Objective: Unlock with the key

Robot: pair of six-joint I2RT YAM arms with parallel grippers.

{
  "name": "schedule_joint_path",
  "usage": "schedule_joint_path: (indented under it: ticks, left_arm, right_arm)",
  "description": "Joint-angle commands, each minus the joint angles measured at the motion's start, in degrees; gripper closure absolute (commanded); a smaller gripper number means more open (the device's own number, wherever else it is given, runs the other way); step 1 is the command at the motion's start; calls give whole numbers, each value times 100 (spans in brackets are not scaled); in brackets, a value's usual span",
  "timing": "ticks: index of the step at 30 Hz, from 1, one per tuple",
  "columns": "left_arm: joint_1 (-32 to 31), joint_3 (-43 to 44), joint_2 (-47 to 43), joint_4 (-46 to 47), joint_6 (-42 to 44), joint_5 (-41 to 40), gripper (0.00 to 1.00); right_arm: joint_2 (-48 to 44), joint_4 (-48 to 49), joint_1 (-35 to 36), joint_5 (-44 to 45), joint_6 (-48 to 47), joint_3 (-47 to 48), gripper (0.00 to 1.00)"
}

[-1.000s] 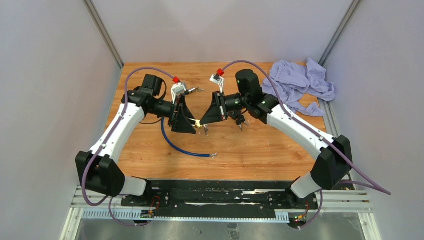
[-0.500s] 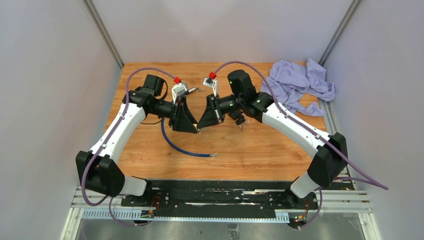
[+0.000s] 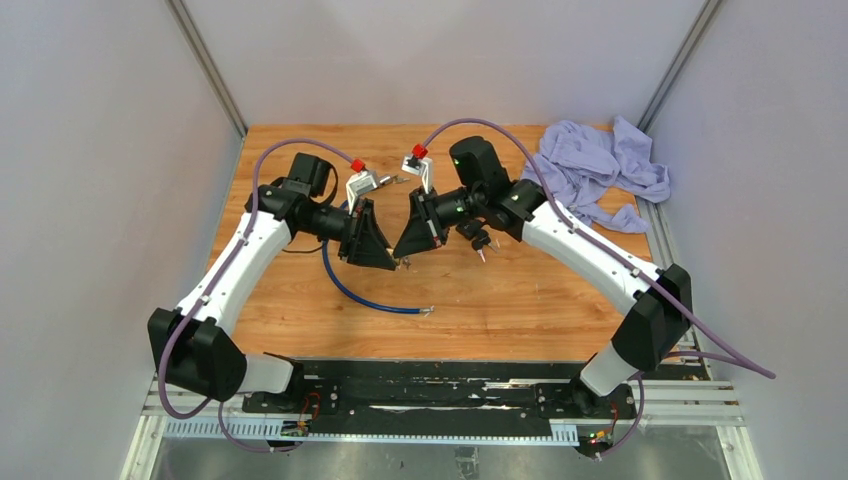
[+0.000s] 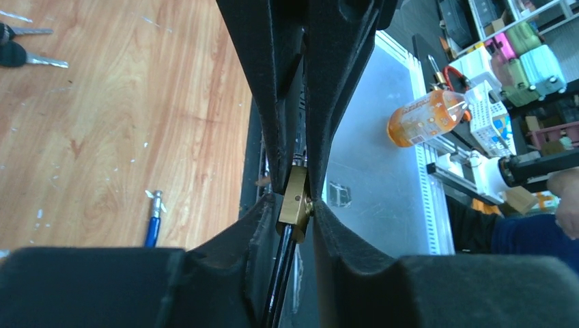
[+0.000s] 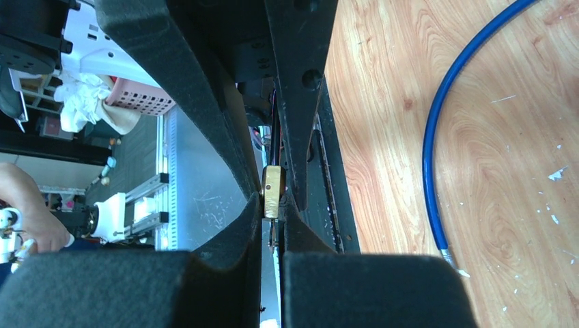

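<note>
A small brass padlock (image 4: pixel 295 201) hangs above the table between the two arms. My right gripper (image 5: pixel 273 205) is shut on the padlock (image 5: pixel 272 191). From the other side, my left gripper (image 4: pixel 292 205) has its fingers pressed in against the same lock. In the top view both grippers meet tip to tip, left gripper (image 3: pixel 396 263) against right gripper (image 3: pixel 406 259), and they hide the lock. Two black-headed keys (image 4: pixel 17 44) lie on the wood, and in the top view the keys (image 3: pixel 478 240) sit beside the right arm.
A blue cable (image 3: pixel 360 295) curves across the table in front of the left gripper, its metal end (image 3: pixel 428 311) near the middle. A crumpled lilac cloth (image 3: pixel 600 170) lies at the back right corner. Grey walls close in the sides.
The right arm held the padlock roughly in place at the left gripper. The left jaws narrowed from wide open to pressing on the lock.
</note>
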Motion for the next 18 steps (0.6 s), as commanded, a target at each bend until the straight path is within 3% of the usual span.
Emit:
schedule_joint_path:
  ticks: [1, 3, 6, 7, 9, 11, 14, 18]
  left_arm:
    - [-121, -32, -114, 24, -19, 91, 75]
    - [-136, -28, -112, 24, -23, 125, 80]
    - [-134, -25, -127, 30, -60, 127, 80]
    - [-136, -22, -129, 27, -76, 103, 76]
    - [-130, 17, -147, 28, -112, -27, 55]
    - [-133, 55, -154, 18, -114, -116, 45]
    - [-138, 61, -173, 15, -133, -147, 43]
    - [-148, 30, -156, 6, -126, -184, 47]
  right_arm:
    - [100, -313, 188, -6, -310, 368, 99]
    - [138, -430, 216, -8, -397, 444, 99]
    - [168, -649, 232, 59, -583, 509, 99]
    - [170, -717, 236, 78, -639, 520, 99]
    - [169, -849, 237, 93, -748, 524, 99]
    - [162, -978, 247, 117, -851, 529, 99]
    - [171, -1180, 248, 150, -1007, 548, 99]
    - [182, -1300, 249, 205, -1092, 628, 99]
